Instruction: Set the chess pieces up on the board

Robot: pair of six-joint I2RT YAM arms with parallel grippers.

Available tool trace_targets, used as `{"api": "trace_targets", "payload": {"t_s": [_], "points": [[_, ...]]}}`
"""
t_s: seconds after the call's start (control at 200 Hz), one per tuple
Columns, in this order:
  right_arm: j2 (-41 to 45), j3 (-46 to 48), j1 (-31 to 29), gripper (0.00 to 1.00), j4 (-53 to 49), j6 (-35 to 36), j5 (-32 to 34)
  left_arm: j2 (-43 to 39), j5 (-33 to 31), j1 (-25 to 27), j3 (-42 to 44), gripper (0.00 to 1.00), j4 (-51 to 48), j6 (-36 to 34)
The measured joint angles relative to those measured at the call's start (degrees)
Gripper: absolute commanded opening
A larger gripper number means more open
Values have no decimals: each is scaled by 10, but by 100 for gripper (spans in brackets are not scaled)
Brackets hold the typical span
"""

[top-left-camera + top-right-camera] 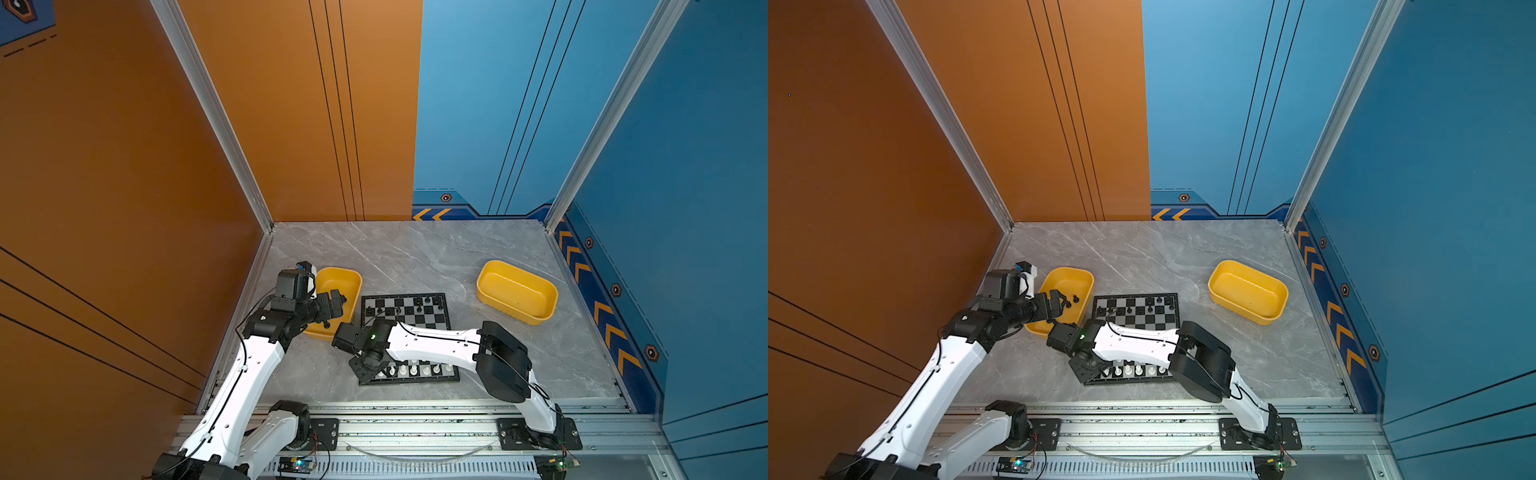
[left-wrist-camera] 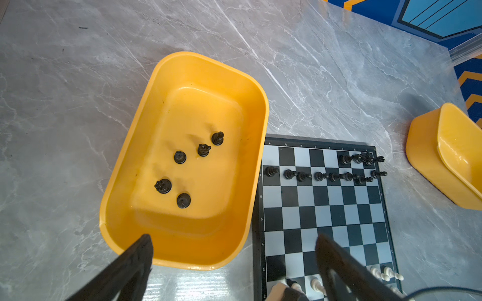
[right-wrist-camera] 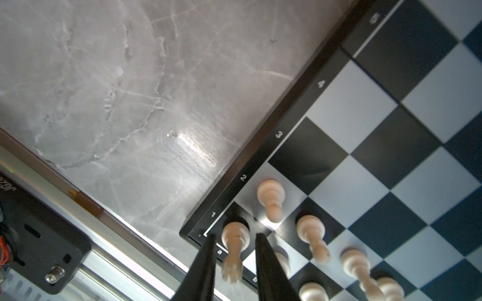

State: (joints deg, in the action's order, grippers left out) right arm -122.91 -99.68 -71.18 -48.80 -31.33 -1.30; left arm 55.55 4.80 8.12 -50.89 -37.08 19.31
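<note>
By the board's (image 3: 300, 109) corner, right claw (image 3: 235, 234), slightly parted, is straddling a light, slick white rook (image 3: 233, 250), likely best pinched mid-stem; left claw (image 2: 232, 235) is gaping wide.

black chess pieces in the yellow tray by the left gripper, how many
5. In the yellow tray, three black chess pieces line up mid-floor; two more sit nearer the left gripper. None seems hidden.

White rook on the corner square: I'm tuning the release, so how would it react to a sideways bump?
The white rook stands tall on a small round base, so a bump from the right gripper straddling it would probably tip it. Once down, it would likely roll. Its glossy plastic looks light and possibly slippery.
</note>
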Motion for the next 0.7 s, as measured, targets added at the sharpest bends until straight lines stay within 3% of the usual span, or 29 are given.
{"api": "trace_targets", "payload": {"t_s": [0.275, 0.701], "points": [[18, -5, 17, 41, -11, 4, 15, 6, 0, -3, -1, 98, 0, 0], [140, -43, 106, 42, -52, 16, 45, 68, 0, -6, -46, 98, 0, 0]]}}
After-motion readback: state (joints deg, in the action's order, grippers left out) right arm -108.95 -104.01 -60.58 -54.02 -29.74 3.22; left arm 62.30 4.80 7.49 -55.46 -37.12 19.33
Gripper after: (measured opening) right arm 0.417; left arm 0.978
